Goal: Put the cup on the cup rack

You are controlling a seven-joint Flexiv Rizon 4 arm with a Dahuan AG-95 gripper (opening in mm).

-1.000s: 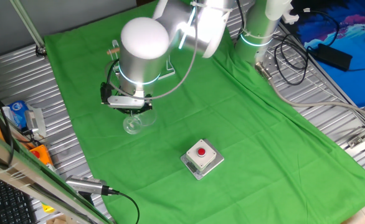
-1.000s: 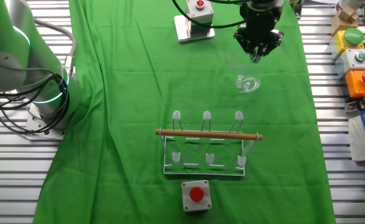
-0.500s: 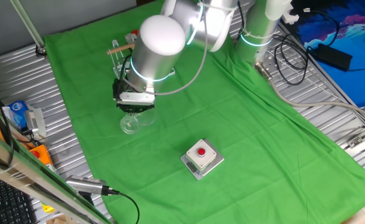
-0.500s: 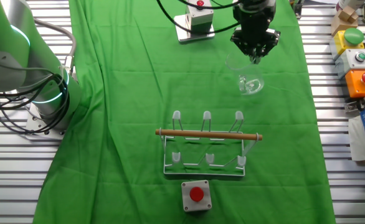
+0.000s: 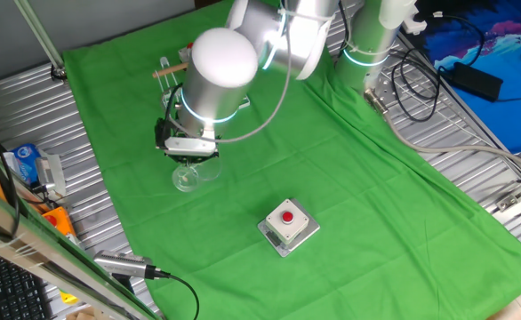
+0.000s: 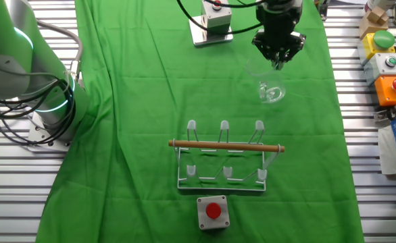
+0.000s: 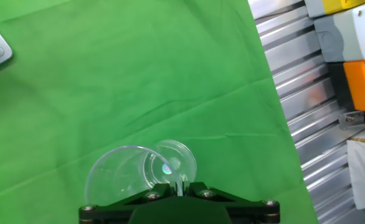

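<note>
The cup (image 7: 139, 171) looks like clear, glossy glass. The cloth (image 6: 144, 88) under it is matt green fabric with soft creases, laid on a ribbed, shiny metal table (image 6: 374, 175). The cup rack (image 6: 224, 158) has thin clear loops and a pale wooden rod
</note>
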